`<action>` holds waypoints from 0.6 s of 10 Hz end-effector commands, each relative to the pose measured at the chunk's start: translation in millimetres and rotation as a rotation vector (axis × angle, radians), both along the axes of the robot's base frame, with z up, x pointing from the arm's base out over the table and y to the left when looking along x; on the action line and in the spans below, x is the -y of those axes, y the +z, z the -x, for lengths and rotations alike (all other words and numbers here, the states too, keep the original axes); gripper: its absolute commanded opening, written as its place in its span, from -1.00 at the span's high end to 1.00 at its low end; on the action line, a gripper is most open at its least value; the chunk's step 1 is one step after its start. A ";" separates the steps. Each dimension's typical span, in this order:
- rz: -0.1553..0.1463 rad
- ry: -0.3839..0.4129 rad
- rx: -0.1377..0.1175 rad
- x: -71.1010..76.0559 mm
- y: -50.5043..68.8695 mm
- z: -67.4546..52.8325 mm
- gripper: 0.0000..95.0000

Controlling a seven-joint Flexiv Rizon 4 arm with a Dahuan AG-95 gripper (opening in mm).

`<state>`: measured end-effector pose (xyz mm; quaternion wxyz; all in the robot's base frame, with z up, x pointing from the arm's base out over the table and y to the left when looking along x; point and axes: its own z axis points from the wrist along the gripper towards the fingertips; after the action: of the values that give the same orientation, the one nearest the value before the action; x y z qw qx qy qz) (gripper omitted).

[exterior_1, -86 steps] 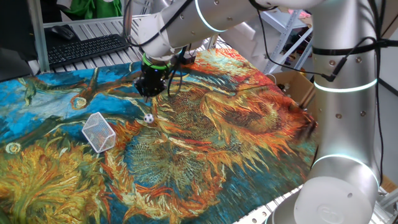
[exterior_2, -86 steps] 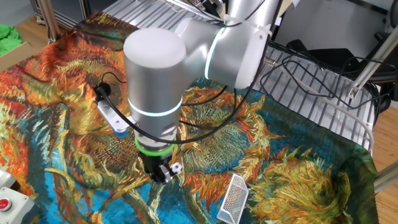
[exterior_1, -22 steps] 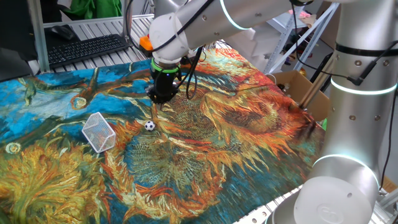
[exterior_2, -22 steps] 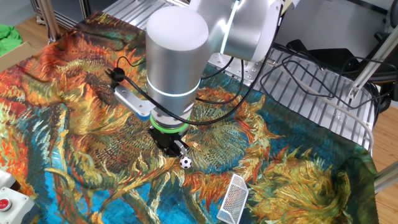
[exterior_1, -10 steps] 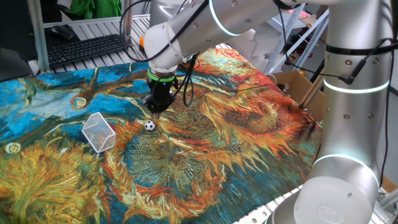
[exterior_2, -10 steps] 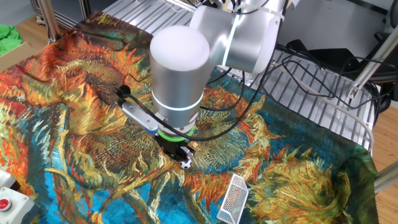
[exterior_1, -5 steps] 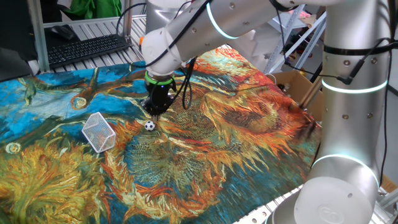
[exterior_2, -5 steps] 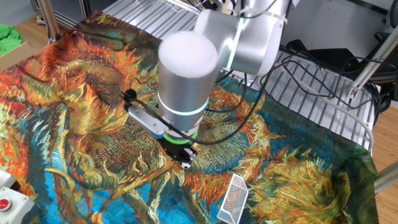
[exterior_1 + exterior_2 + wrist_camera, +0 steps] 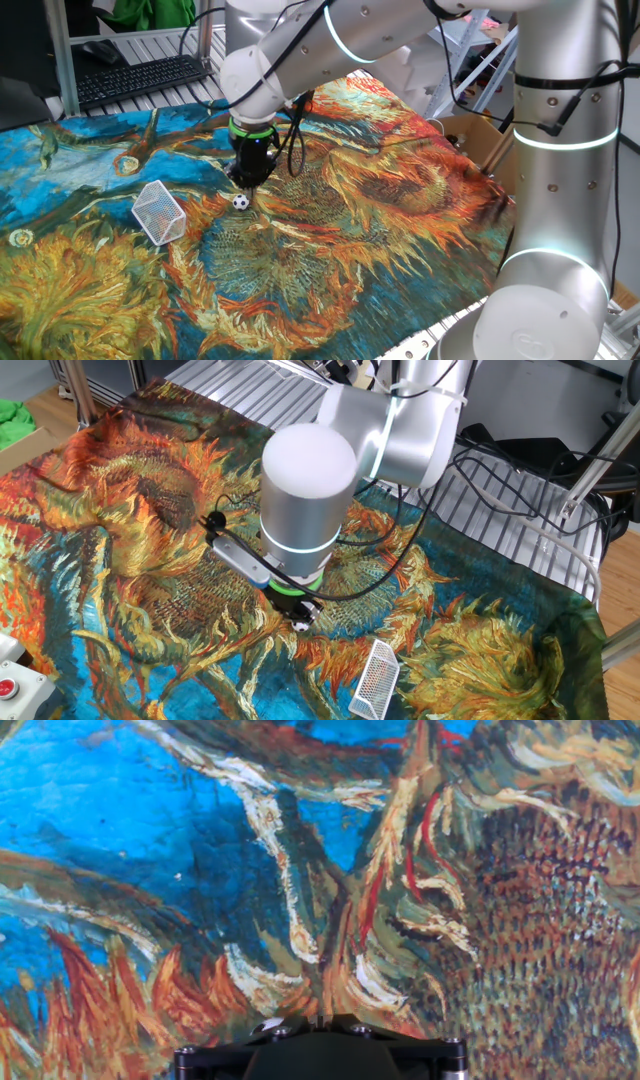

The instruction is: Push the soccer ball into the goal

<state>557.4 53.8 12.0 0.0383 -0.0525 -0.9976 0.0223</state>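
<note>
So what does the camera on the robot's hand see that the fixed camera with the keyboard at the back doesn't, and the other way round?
Only the hand view shows the cloth's brushstrokes close up, with the black gripper body edging in at the bottom; a sliver of white beside it may be the ball.

Only the fixed view shows the whole scene: the soccer ball just left of the fingertips, the goal lying further left with open cloth between them, the arm and a keyboard.

Both show the painted sunflower cloth and part of the gripper.
</note>
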 end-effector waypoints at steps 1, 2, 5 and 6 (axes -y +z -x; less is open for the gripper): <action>-0.053 -0.054 0.003 -6.6 -2.8 3.1 1.00; -0.051 -0.056 0.003 -9.7 -3.9 4.8 1.00; -0.054 -0.067 -0.001 -18.6 -4.9 11.6 1.00; -0.054 -0.070 -0.002 -20.9 -5.5 13.1 1.00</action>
<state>543.3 76.1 6.5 0.0423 -0.0869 -0.9953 -0.0068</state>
